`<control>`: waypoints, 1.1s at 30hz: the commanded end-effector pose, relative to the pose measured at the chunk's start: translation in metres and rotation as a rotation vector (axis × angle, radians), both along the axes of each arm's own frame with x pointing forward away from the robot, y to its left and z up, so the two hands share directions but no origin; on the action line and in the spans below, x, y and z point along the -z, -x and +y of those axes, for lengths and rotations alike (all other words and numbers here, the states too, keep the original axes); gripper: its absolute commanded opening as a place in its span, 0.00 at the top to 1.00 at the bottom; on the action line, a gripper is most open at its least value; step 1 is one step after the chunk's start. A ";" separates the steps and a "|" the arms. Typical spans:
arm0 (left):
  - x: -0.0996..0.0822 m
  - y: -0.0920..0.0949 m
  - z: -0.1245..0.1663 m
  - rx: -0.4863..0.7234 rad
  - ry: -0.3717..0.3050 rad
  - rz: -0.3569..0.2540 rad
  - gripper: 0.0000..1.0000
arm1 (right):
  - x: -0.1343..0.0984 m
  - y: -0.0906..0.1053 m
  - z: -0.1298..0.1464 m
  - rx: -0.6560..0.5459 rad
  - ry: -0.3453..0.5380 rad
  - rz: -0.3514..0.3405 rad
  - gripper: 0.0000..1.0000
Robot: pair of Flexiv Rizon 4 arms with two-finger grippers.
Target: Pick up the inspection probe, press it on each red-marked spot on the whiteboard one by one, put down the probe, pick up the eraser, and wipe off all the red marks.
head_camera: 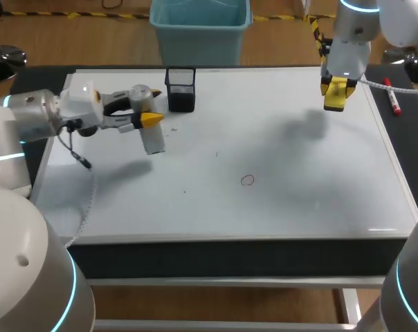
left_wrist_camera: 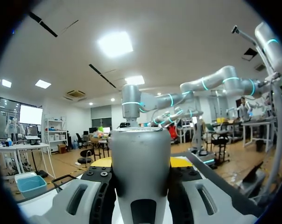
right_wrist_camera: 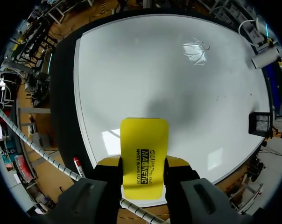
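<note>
My left gripper (head_camera: 150, 119) is shut on the grey inspection probe (head_camera: 153, 140), held over the back left of the whiteboard (head_camera: 299, 173). In the left wrist view the probe (left_wrist_camera: 140, 140) fills the space between the yellow tips of that gripper (left_wrist_camera: 142, 163). My right gripper (head_camera: 337, 90) hangs above the board's back right, shut on the yellow eraser (head_camera: 335, 97). The right wrist view looks down past the eraser (right_wrist_camera: 144, 140) in the gripper (right_wrist_camera: 143, 163) onto the whiteboard (right_wrist_camera: 141, 70). One small red ring mark (head_camera: 247, 180) lies near the board's middle; the same red mark (right_wrist_camera: 205, 45) shows far ahead of the eraser.
A black mesh pen holder (head_camera: 180, 88) stands at the board's back edge, just right of the probe. A red marker (head_camera: 393, 99) lies on the dark table right of the board. A pale smudge (right_wrist_camera: 194, 50) sits beside the red mark. Cables trail from both wrists.
</note>
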State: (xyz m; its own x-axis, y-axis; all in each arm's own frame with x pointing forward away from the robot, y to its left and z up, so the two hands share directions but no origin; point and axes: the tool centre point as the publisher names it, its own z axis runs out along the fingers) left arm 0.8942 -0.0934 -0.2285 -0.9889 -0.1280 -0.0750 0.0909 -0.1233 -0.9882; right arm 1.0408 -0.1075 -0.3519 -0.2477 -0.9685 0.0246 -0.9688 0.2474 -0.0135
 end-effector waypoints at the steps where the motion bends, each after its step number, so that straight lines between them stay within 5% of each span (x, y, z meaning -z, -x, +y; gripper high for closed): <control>1: -0.002 -0.006 -0.041 0.021 -0.027 0.015 1.00 | -0.001 0.000 -0.001 -0.002 0.002 -0.001 1.00; 8: -0.003 0.005 -0.107 0.147 -0.046 0.003 1.00 | -0.001 0.000 -0.001 -0.002 0.002 -0.001 1.00; 20: 0.028 0.007 -0.186 0.287 -0.065 0.064 1.00 | -0.001 0.000 -0.001 -0.002 0.002 -0.001 1.00; 33: 0.032 0.031 -0.225 0.348 -0.019 0.054 1.00 | -0.001 0.000 -0.001 -0.002 0.002 -0.001 1.00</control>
State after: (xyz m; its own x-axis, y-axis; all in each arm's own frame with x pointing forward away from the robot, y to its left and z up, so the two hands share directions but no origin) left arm 0.8632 -0.3106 -0.2567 -0.9770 0.2125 -0.0179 -0.0063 -0.1127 -0.9936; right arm 1.0407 -0.1075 -0.3519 -0.2477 -0.9685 0.0245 -0.9688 0.2474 -0.0138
